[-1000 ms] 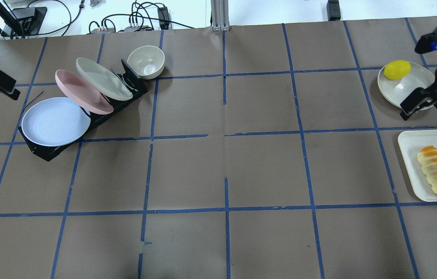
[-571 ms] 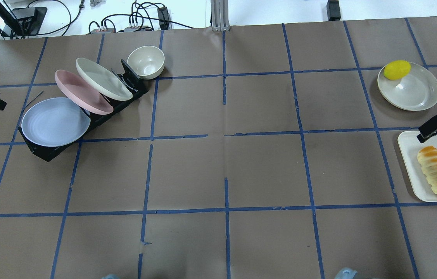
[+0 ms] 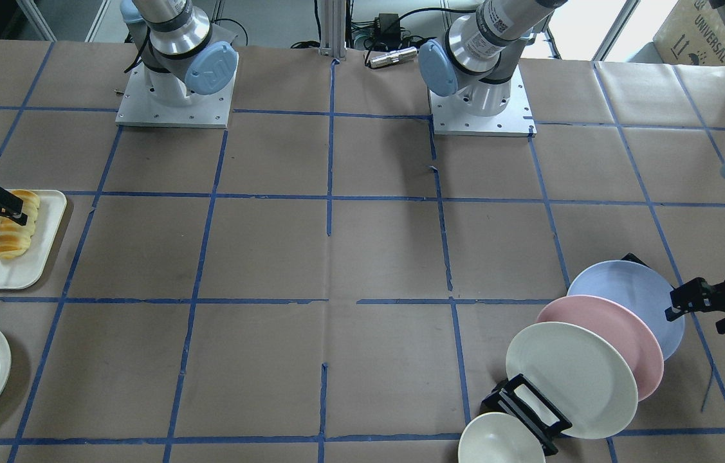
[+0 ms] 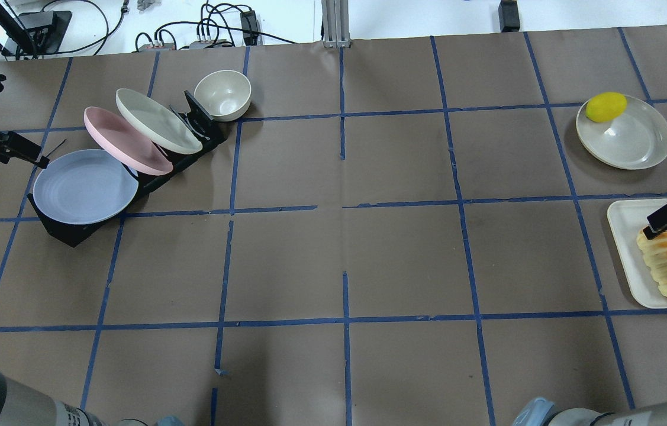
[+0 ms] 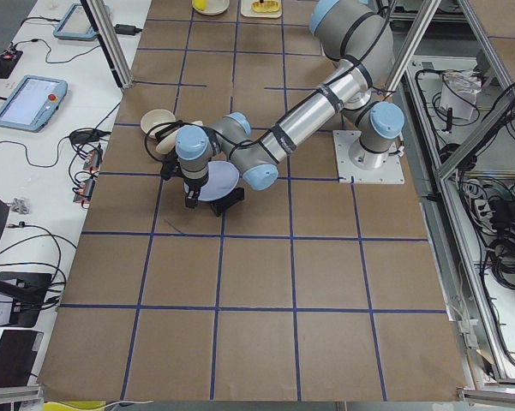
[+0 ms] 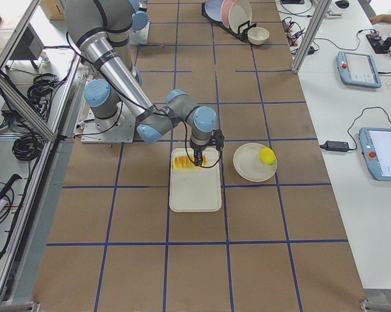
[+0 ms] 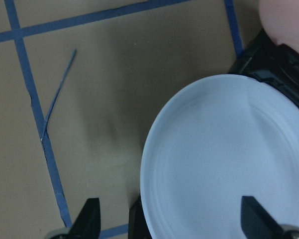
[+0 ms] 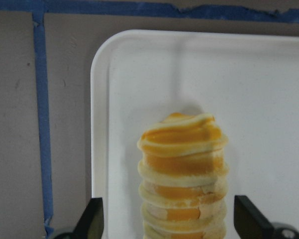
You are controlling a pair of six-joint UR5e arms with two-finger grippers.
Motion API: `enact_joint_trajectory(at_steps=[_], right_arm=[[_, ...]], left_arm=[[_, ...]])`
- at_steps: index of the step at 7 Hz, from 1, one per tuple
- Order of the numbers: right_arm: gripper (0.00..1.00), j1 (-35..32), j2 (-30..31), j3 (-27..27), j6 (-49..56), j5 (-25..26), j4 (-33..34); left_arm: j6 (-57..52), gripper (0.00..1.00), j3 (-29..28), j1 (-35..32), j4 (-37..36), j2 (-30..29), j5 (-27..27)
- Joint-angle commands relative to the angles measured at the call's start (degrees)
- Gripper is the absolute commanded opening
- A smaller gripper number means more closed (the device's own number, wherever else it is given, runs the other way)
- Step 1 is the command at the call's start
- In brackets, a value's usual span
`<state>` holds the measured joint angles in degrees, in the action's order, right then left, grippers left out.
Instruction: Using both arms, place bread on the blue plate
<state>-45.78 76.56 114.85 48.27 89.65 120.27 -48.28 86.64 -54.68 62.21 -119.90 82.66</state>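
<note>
Table point(image 4: 404, 266): right pincer point(image 8: 169, 219) wide over bread point(image 8: 181, 164)

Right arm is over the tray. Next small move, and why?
Probably lower the right gripper straight down and close. Its open fingers straddle one end of the bread in the wrist view, and the loaf lies ungripped on the white tray.

Silver-grey arms point(image 5: 313, 110), light blue joint caps point(image 3: 211, 67), black left hand point(image 7: 171, 221), black right hand point(image 8: 169, 219), bolted bases point(image 3: 481, 122)
</note>
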Motion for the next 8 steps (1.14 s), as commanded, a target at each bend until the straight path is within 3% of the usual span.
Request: enact_joint_trajectory(at_steps=[1, 2, 3, 5, 6, 7, 8], right_arm=[[0.92, 1.3, -0.18, 3.16, 0.07, 0.44, 3.53], [0.92, 1.57, -0.18, 4.75, 0.07, 0.53, 5.13], [0.92, 1.57, -0.36, 5.03, 0.07, 0.53, 5.84], [0.92, 1.57, -0.71, 5.03, 0.16, 0.7, 6.29], [0.67, 1.57, -1.67, 4.85, 0.16, 0.7, 6.9], [0.08, 1.57, -2.11, 4.85, 0.24, 0.7, 6.99], [0.03, 1.57, -2.03, 4.94, 0.24, 0.88, 7.34]], left_arm=[[-0.06, 1.0, -3.49, -0.08, -0.16, -4.8, -2.22], [0.11, 1.0, -3.49, -0.17, -0.25, -5.69, -3.2], [0.9, 0.55, -3.06, -0.69, -0.33, -5.44, -3.21], [1.17, 0.43, -2.53, -1.92, -0.33, -5.52, -3.03], [2.04, 0.32, -2.53, -2.01, -0.33, -5.35, -2.95], [2.14, 0.24, -2.53, -2.19, -0.33, -5.35, -2.94], [2.22, 0.17, -2.87, -2.54, -0.33, -4.91, -2.6]])
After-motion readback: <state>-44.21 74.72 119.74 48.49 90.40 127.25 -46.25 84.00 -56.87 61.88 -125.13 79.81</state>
